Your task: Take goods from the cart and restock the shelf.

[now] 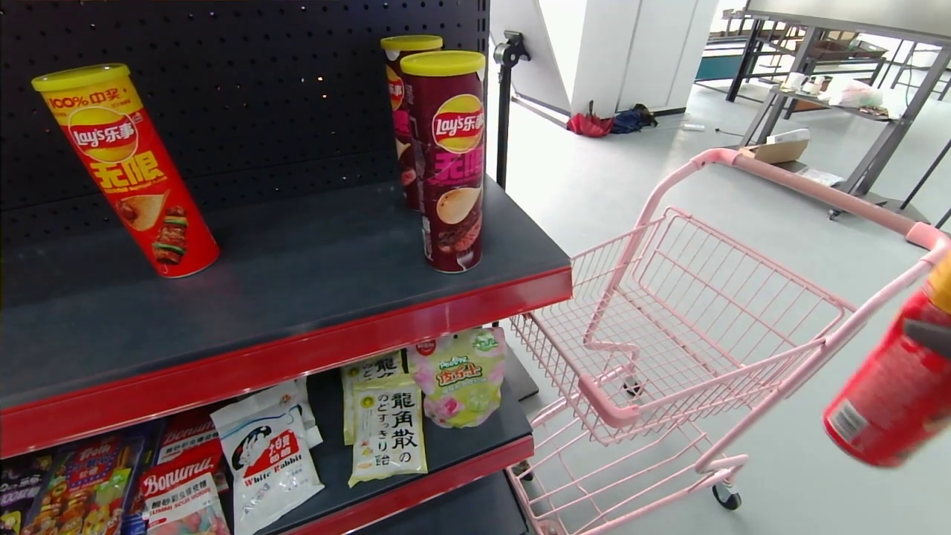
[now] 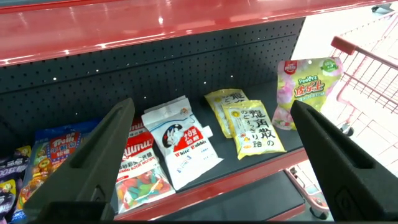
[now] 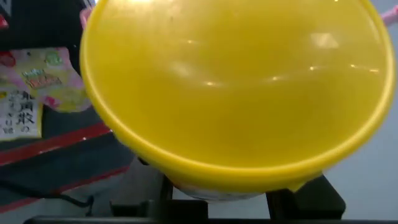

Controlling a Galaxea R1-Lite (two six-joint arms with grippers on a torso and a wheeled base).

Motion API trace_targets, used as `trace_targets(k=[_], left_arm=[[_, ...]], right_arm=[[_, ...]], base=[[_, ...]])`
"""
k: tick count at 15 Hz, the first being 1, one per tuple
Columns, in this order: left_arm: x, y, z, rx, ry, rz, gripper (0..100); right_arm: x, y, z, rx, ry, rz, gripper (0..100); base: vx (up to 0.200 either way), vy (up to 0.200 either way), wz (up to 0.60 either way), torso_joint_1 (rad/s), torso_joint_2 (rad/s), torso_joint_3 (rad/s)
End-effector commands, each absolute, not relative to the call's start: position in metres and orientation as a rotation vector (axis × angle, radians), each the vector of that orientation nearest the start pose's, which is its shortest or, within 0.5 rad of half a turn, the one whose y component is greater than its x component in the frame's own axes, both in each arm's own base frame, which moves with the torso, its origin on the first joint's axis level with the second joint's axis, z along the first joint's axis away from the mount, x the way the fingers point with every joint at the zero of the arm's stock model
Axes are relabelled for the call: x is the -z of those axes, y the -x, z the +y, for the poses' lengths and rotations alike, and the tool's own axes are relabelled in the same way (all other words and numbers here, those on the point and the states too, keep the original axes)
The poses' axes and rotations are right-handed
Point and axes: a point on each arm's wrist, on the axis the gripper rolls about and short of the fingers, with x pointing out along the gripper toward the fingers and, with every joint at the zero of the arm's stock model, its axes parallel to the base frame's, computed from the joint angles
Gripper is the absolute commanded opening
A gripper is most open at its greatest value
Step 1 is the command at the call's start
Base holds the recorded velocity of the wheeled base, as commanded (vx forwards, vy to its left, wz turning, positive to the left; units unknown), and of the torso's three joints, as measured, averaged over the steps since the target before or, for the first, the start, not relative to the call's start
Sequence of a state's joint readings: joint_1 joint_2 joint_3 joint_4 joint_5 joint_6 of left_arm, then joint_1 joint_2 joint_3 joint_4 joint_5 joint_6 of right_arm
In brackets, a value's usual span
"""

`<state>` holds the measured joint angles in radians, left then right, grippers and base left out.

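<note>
A red chip can with a yellow lid (image 1: 888, 386) hangs tilted at the far right, just outside the pink cart (image 1: 713, 297), and my right gripper (image 1: 930, 334) is shut on it. Its yellow lid (image 3: 236, 87) sits close before the right wrist camera, with the fingers (image 3: 305, 202) below it. The cart's basket holds nothing. On the dark upper shelf (image 1: 297, 275) another red can (image 1: 130, 171) leans to the left, and two maroon cans (image 1: 452, 160) stand at its right end. My left gripper (image 2: 214, 155) is open, facing the lower shelf.
The lower shelf (image 1: 446, 446) holds a white candy bag (image 2: 180, 146), yellow packets (image 2: 252, 121), a green-pink pouch (image 2: 308, 87) and red snack packs (image 1: 182, 483). A black pole (image 1: 505, 111) stands behind the shelf's right end. Metal tables (image 1: 839, 82) stand far back right; open floor surrounds the cart.
</note>
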<state>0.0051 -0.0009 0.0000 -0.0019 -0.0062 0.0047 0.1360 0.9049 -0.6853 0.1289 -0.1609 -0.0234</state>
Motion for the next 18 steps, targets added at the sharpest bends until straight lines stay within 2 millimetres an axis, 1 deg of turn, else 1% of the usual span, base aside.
trace_targets(k=[1, 3, 5, 12, 18], left_arm=[[-0.076, 0.023, 0.000, 0.000, -0.005, -0.003, 100], [-0.076, 0.023, 0.000, 0.000, -0.005, -0.003, 100], [-0.076, 0.023, 0.000, 0.000, -0.005, -0.003, 100], [-0.076, 0.023, 0.000, 0.003, -0.005, -0.003, 100], [-0.076, 0.023, 0.000, 0.002, -0.005, -0.002, 100]], right_arm=[[-0.191, -0.018, -0.003, 0.135, 0.082, 0.334, 0], [-0.195, -0.019, -0.004, 0.144, 0.087, 0.326, 0], [-0.197, -0.019, -0.003, 0.133, 0.131, 0.326, 0], [-0.200, -0.026, -0.003, 0.119, 0.151, 0.340, 0], [-0.200, -0.029, -0.003, 0.113, 0.166, 0.354, 0]], base=[[0.000, 0.000, 0.00, 0.000, 0.00, 0.000], [0.000, 0.000, 0.00, 0.000, 0.00, 0.000], [0.000, 0.000, 0.00, 0.090, -0.27, -0.166], [0.000, 0.000, 0.00, 0.205, -0.55, -0.346], [0.000, 0.000, 0.00, 0.170, -0.41, -0.242]])
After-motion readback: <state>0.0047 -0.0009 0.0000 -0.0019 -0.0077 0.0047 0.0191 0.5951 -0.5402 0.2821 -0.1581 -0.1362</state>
